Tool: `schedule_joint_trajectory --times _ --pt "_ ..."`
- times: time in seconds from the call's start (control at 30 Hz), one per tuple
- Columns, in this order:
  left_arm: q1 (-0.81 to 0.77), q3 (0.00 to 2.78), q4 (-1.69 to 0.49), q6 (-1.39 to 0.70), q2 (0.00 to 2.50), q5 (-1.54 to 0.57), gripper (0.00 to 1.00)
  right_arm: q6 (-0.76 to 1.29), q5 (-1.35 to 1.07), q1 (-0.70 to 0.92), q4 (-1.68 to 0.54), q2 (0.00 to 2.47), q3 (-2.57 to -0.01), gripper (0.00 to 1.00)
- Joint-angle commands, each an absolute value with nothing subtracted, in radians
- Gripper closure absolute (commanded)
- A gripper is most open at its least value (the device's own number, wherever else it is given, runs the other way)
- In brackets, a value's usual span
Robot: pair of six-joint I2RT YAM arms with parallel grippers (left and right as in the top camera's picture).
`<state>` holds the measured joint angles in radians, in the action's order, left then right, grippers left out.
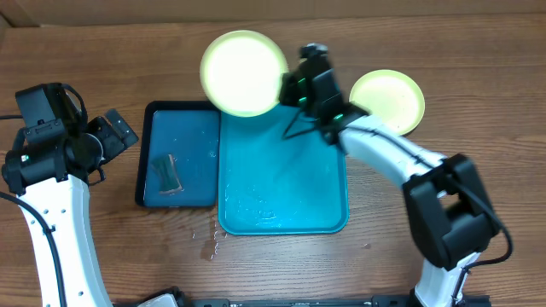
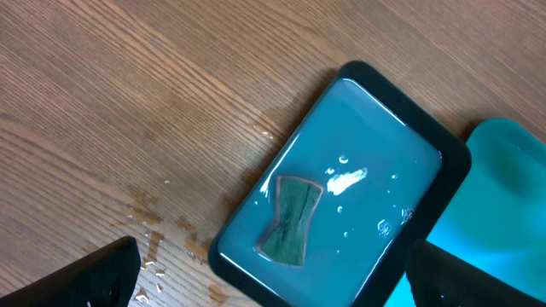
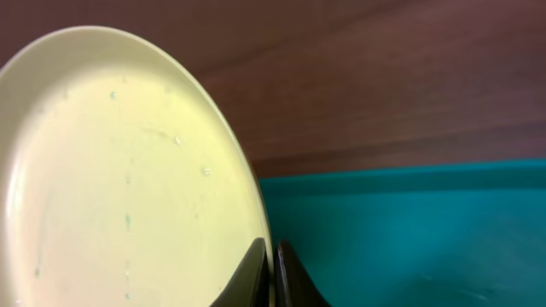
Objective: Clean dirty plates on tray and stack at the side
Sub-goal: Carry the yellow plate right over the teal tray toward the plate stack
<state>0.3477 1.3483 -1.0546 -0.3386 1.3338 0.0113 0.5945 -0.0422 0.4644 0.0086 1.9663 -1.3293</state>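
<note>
1. The right hand [image 3: 271,273] is clamped on the rim of one plate [image 3: 128,170], a finger on each face. An edge pinch is probably the only hold a flat plate allows.
2. The plate juts out beyond the fingertips and looks lifted. It hangs over the far left corner of the tray [image 1: 281,179], which lies beneath the hand and carries no plates.
3. To this hand's right a second plate [image 1: 388,101] rests on the desk [image 1: 478,102]. That is likely the stacking spot, and the held plate seems bound there.
4. Well off to its left, the left hand [image 1: 119,135] has its fingers apart and holds nothing. It is near the navy tray [image 2: 409,145] and the sponge [image 2: 290,220] soaking in it.
5. Only the right wrist view shows the pinch and the droplets [image 3: 205,170] on the plate's face. Only the overhead view shows the stacking spot, and no view shows whether a third plate lies under the second.
</note>
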Motion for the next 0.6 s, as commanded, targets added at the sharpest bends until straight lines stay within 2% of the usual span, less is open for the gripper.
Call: schedule_joint_trajectory --times 0.0,0.1,0.33,0.57 --pt "0.347 1.361 -1.054 -0.348 1.341 0.008 0.0 0.683 -0.324 0.347 -0.043 1.919 -1.344 0.96" --pt "0.347 1.361 -1.054 -0.348 1.341 0.008 0.0 0.683 -0.401 0.24 -0.125 1.919 -1.344 0.96" --pt "0.347 1.361 -1.054 -0.348 1.341 0.008 0.0 0.681 -0.387 0.023 -0.378 1.919 -1.344 0.96" --pt "0.347 1.361 -1.054 -0.348 1.341 0.008 0.0 0.673 -0.204 -0.115 -0.593 1.921 -1.342 0.96"
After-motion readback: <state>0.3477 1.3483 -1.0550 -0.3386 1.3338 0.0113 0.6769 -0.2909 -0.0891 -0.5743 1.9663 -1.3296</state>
